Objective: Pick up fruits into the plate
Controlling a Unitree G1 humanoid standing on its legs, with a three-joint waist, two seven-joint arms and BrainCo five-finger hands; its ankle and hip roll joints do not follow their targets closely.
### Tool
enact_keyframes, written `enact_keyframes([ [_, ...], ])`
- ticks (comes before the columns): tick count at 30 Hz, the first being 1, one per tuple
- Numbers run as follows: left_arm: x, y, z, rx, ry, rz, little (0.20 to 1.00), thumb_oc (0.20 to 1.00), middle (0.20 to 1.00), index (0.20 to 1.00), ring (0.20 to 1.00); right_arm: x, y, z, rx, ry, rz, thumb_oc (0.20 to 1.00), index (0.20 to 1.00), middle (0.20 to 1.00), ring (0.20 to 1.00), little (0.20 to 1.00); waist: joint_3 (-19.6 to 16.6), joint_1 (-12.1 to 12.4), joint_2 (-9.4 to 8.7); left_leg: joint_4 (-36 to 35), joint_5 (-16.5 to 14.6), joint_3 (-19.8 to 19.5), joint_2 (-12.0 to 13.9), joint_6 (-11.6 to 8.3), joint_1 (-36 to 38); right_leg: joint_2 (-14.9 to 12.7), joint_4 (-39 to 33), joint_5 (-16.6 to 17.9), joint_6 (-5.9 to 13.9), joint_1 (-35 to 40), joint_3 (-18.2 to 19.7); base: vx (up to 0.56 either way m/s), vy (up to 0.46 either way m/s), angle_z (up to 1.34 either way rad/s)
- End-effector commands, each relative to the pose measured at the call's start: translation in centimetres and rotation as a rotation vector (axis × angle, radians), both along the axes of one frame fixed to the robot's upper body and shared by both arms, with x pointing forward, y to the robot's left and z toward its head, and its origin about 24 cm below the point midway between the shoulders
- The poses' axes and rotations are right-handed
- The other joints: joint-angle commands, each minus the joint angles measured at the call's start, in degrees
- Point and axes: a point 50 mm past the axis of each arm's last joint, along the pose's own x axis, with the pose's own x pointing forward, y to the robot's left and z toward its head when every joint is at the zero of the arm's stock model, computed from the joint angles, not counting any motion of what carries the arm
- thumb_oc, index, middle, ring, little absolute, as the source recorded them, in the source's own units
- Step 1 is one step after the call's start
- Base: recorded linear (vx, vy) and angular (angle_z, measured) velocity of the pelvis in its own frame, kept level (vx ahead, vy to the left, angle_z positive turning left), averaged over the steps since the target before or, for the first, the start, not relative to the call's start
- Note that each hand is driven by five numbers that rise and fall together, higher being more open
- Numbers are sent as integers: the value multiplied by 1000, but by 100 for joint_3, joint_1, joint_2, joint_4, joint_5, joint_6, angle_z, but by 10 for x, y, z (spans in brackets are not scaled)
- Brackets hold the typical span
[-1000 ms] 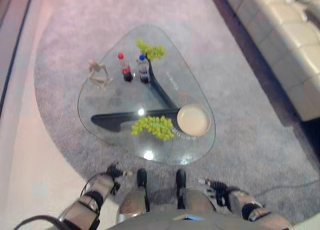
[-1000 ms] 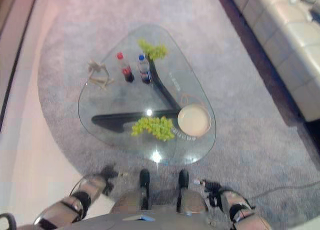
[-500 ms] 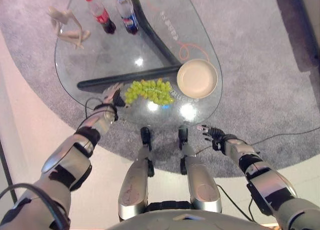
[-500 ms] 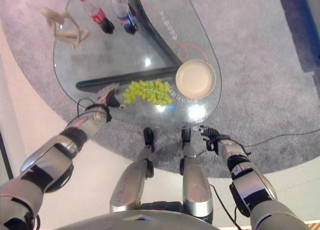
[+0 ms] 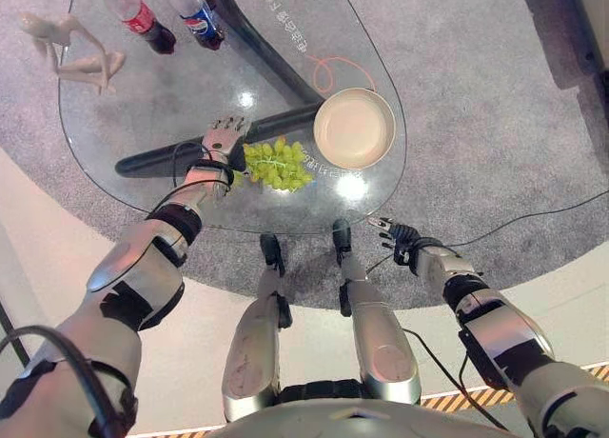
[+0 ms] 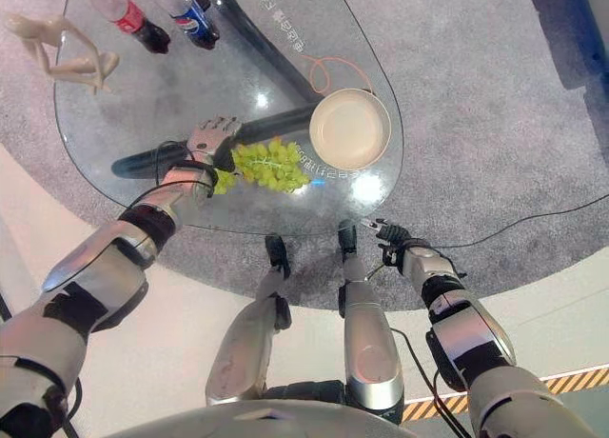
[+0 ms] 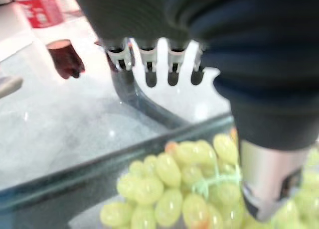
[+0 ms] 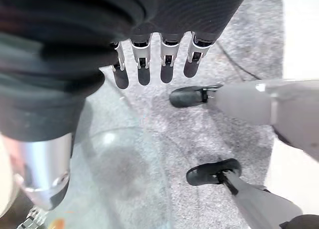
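A bunch of green grapes point(image 5: 277, 165) lies on the glass table point(image 5: 162, 105), just left of an empty cream plate point(image 5: 354, 129). My left hand point(image 5: 224, 139) hovers open at the bunch's left end, fingers straight and pointing away from me. In the left wrist view the grapes point(image 7: 182, 189) lie under the palm between the thumb point(image 7: 269, 181) and the straight fingers point(image 7: 149, 64); nothing is held. My right hand point(image 5: 396, 236) is open, low over the carpet by the table's near edge, with its fingers point(image 8: 144, 59) straight.
Two drink bottles point(image 5: 143, 27) point(image 5: 201, 26) and a pale figurine point(image 5: 68, 55) stand at the table's far left. An orange cord loop point(image 5: 334, 72) lies beyond the plate. A dark table base point(image 5: 257, 48) shows through the glass. Grey carpet surrounds the table.
The camera has tilted down and closer. My left hand has moved from the table's near edge forward over the glass to the left end of the grapes. The right hand stays low.
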Motion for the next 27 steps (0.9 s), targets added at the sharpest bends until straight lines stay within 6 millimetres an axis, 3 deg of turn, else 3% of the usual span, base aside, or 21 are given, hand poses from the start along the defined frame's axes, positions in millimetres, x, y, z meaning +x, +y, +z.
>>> enact_keyframes([
  [1,2,28,13,62,-103,168,1000,1000,1000,1000,1000,-14,9,-17,22,-16,6,1000,1000,1000,1000,1000,-117,-29,-230,864,-933,-140,-43,-67,-488,158,984,-617,97,-740,20,-65,68,-18],
  [2,1,35,12,53,-86,210,1000,1000,1000,1000,1000,-31,2,-28,15,-34,27,1000,1000,1000,1000,1000,-117,-161,-262,881,-942,-81,-39,-51,-589,208,1023,-609,113,-883,116,-64,73,-15],
  [6,-2,46,5,35,-21,261,1000,1000,1000,1000,1000,-50,-7,-39,10,-53,46,1000,1000,1000,1000,1000,-117,-328,-305,888,-944,-26,-35,-34,-708,250,1044,-594,128,-1050,214,-7,37,-19],
  [10,-5,46,-8,50,32,290,1000,1000,1000,1000,1000,-52,-6,-38,25,-72,35,1000,1000,1000,1000,1000,-117,-430,-332,941,-912,-12,-28,-48,-856,264,1099,-572,113,-1220,262,12,1,-3],
  [18,-12,57,-14,147,-18,363,1000,1000,1000,1000,1000,-48,0,-34,66,-106,30,1000,1000,1000,1000,1000,-117,-483,-368,1043,-894,2,-19,-87,-1022,280,1221,-597,97,-1407,300,7,2,-6],
  [19,-14,60,-15,153,-37,371,200,200,200,200,200,-46,4,-32,77,-118,35,1000,1000,1000,1000,1000,-117,-480,-390,1088,-887,-11,-19,-98,-1105,304,1271,-605,86,-1486,312,0,0,0],
  [27,-15,59,-19,142,-61,349,200,200,200,200,200,-44,12,-30,108,-129,36,1000,1000,1000,1000,1000,-117,-471,-454,1150,-880,-44,-7,-89,-1235,371,1377,-626,57,-1621,343,1,-4,0],
])
